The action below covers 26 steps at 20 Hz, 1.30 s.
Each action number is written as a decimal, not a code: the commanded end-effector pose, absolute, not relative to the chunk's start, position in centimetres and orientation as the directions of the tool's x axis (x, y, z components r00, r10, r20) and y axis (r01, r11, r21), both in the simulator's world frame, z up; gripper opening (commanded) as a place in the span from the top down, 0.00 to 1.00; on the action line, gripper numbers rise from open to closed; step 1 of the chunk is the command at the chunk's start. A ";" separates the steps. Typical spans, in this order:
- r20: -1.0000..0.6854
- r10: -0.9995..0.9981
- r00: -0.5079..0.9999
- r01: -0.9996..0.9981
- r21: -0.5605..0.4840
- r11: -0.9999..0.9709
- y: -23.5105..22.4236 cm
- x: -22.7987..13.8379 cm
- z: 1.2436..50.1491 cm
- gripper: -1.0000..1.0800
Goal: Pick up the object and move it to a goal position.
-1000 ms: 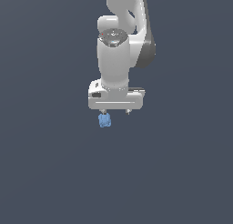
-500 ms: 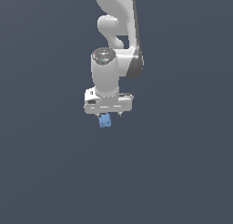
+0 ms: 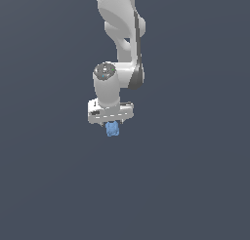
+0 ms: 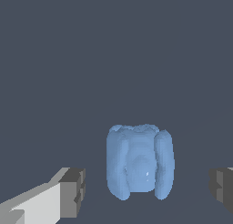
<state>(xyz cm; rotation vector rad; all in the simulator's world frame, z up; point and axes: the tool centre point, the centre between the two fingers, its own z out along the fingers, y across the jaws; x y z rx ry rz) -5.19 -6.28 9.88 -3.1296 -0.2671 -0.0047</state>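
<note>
Since a second ago the arm has swung toward the exterior view's left and dropped a little, and its wrist has turned, so the white hand now sits lower against the grey background than it did. Just under that hand is the gripper, and the object, a small knobbly light-blue lump, sits right below it, much narrower than the hand above.

Seen from the wrist, the object stands between the two dark finger pads, and plain grey shows on each side of it. The gripper is spread apart, neither pad touching the lump. In the exterior view the fingers are too small to make out, and whether the lump rests on the grey surface I cannot tell. It sits nearer the pad carried on the pale finger than the other one.
</note>
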 end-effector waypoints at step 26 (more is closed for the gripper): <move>0.000 0.185 0.983 0.185 0.000 -0.983 -6.7 -5.9 4.1 1.00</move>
